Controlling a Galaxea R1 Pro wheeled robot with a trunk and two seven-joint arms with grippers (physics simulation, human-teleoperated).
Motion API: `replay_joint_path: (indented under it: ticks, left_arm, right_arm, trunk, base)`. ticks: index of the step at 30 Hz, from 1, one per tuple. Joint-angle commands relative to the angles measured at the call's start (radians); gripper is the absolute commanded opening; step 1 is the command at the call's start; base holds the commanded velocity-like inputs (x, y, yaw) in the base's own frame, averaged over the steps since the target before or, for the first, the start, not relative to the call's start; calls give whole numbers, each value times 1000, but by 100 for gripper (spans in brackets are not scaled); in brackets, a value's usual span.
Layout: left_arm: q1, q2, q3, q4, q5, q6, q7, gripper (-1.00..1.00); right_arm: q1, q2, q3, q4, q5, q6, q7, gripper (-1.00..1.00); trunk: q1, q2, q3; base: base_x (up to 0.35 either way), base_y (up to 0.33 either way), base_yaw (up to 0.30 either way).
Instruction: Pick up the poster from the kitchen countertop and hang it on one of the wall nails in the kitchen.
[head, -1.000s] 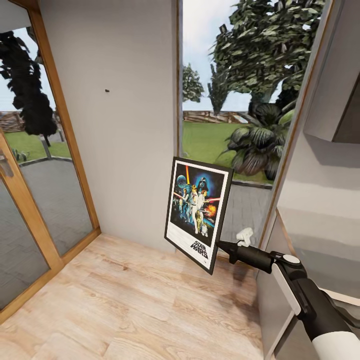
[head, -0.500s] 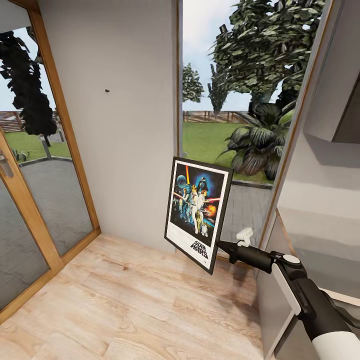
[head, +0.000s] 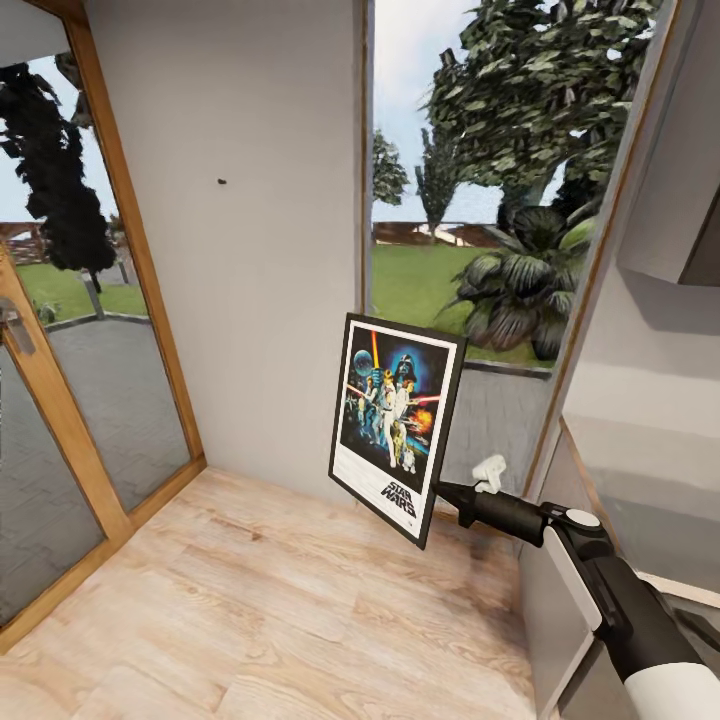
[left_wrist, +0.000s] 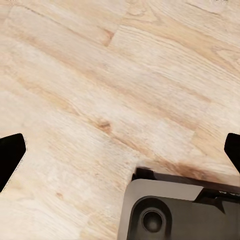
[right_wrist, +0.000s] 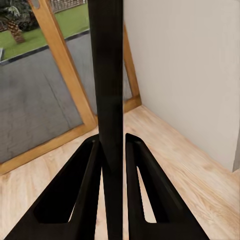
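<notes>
Where fingers close, right pincer (right_wrist: 114, 150) clamping poster (head: 395, 425) edge

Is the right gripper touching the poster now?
Touching. In the right wrist view, the right gripper's two black fingers are on both sides of the poster's thin black edge, with a thin gap visible at the right-hand finger.

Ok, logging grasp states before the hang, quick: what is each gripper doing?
Left gripper: open, nothing between its fingers.
Right gripper: closed on the poster, clamping its edge.
</notes>
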Motion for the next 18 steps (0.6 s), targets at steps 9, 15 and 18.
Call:
replay_joint_path:
  ticks: [9,15,18]
  left_arm:
    - [0,0,1,-1,0,0,0,100]
    - [0,1,1,-1,0,0,0,100]
    - [0,1,1,-1,0,-1,0,100]
  right_arm:
    - [-1,0,2,0,-12,10,2,-100]
    - [-1,1,3,-1,-12,10,2,-100]
    - [-1,1,3,-1,-12,10,2,-100]
  trunk:
    - [1,-2,-2]
    - [1,-2,-2]
    - [1,-2,-2]
  base:
    - [0,290,5]
    - [0,298,186]
    - [0,299,117]
